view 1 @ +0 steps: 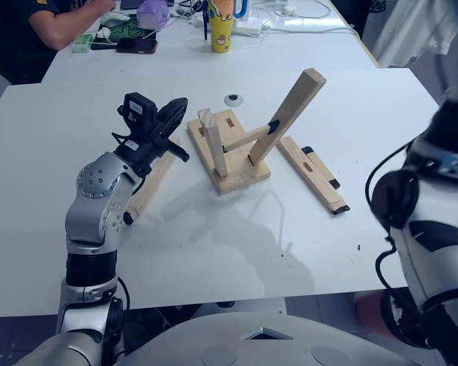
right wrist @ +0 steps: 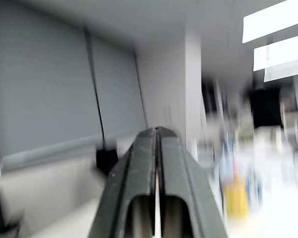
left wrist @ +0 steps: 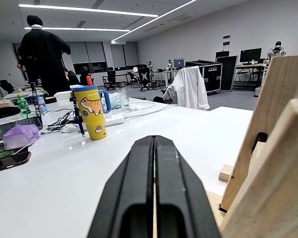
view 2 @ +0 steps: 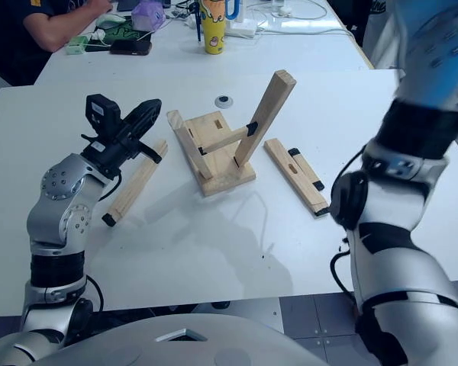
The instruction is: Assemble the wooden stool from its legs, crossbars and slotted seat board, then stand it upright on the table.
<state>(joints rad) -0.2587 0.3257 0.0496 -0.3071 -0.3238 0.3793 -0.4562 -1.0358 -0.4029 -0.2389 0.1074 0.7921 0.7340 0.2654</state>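
Left claw [view 1: 177, 109] closed, empty, near seat board [view 1: 244, 177]; right claw [right wrist: 156, 134] closed too.

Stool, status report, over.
Left gripper and right gripper shut, empty. Seat board flat, two legs and crossbar fitted. Loose leg left of board, more pieces right.

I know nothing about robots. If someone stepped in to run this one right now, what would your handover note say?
Left gripper: shut, empty, hovering over a loose leg that lies on the table to the left of the seat board.
Right gripper: shut, empty, pointing out at the room.
Done: two legs, a short-looking one and a tall tilted one, stand in the seat board, joined by a crossbar.
Left: fit the loose leg, the second loose leg on the board's right and the shorter piece beside it, then stand the stool upright.
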